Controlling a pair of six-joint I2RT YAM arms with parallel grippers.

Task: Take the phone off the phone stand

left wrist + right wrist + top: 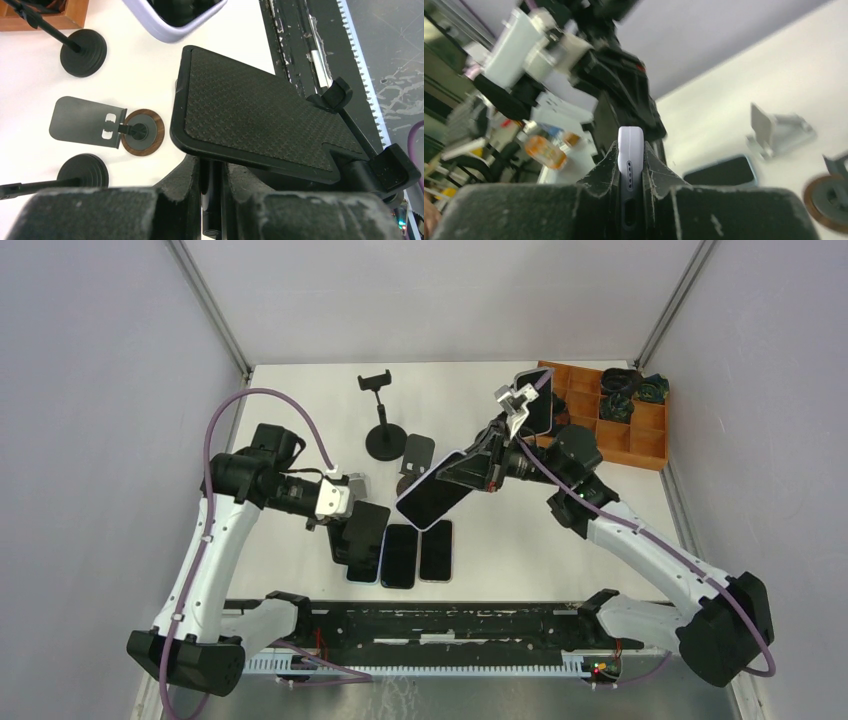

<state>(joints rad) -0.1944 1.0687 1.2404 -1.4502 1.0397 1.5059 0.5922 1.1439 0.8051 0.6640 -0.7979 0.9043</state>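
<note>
The phone (428, 500), in a lavender case with a dark screen, hangs tilted above the table with my right gripper (452, 476) shut on its edge. In the right wrist view the phone's rim (630, 145) sits pinched in my right gripper (630, 156). The phone stand (365, 528) is black, with a textured plate (250, 115) and two hooks at its lower end. My left gripper (212, 172) is shut on the stand's stem under the plate. In the left wrist view the phone (175, 20) is apart from the plate.
Three dark phones (398, 555) lie flat by the near edge. A tall clamp stand (383, 430) and a small folding stand on a wooden disc (142, 132) are behind. A wooden compartment tray (625, 440) is at the back right, another phone (537, 400) beside it.
</note>
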